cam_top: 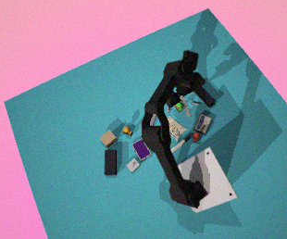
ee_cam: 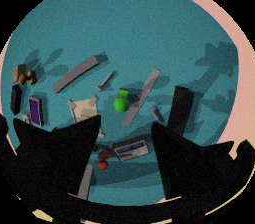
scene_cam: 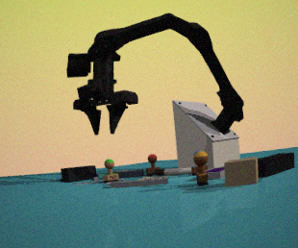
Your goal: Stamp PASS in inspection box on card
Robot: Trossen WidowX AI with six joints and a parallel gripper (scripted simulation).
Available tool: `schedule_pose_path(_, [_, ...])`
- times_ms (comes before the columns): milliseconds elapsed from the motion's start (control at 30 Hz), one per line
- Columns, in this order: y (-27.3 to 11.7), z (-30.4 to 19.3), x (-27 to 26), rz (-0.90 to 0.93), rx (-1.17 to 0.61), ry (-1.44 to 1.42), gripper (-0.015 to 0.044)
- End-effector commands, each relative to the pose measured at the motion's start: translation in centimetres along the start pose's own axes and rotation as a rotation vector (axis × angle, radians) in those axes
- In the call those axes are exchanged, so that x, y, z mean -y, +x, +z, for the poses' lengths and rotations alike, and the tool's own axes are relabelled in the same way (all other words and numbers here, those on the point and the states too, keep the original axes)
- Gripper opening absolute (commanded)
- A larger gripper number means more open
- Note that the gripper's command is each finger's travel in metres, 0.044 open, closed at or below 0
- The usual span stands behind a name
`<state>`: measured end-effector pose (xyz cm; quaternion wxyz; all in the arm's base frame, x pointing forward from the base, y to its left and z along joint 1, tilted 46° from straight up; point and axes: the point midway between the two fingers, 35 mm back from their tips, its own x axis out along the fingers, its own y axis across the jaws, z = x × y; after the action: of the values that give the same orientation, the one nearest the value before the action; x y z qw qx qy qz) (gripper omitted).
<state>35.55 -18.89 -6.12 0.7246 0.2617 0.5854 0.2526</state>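
Note:
A green-knobbed stamp (cam_top: 179, 106) (scene_cam: 109, 164) (ee_cam: 121, 104) stands upright on the bench; lettering on its base is too small to read. My gripper (scene_cam: 104, 134) (ee_cam: 127, 122) is open and empty, well above it, with clear air between fingertips and knob. The cream card (cam_top: 176, 128) (ee_cam: 82, 108) lies flat with small weights at its corners. Dark marks show on it, but I cannot tell whether they include a print; a finger hides part of it in the wrist view. A purple pad (cam_top: 142, 149) (ee_cam: 35, 111) and a tray with a blue panel (cam_top: 203, 123) (ee_cam: 131, 149) lie on either side of the card.
A red-knobbed stamp (cam_top: 195, 137) (scene_cam: 152, 159) (ee_cam: 103, 164) stands near the blue-panelled tray. An orange-knobbed stamp (cam_top: 128, 131) (scene_cam: 201, 159) is beside a tan block (cam_top: 108, 138) (scene_cam: 241, 172). Grey bars (ee_cam: 77, 75) (ee_cam: 143, 95) and a dark block (ee_cam: 181, 107) (scene_cam: 79, 173) lie around the green stamp.

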Motion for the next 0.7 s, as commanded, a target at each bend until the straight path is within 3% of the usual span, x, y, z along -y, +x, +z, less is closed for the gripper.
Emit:
schedule_pose_path(0, [-1.54,-0.2,-0.4,0.006,-0.018,-0.009,0.0257])
schedule_pose_path(667, [-1.53,-0.14,-0.41,0.008,-0.013,-0.004,0.0257])
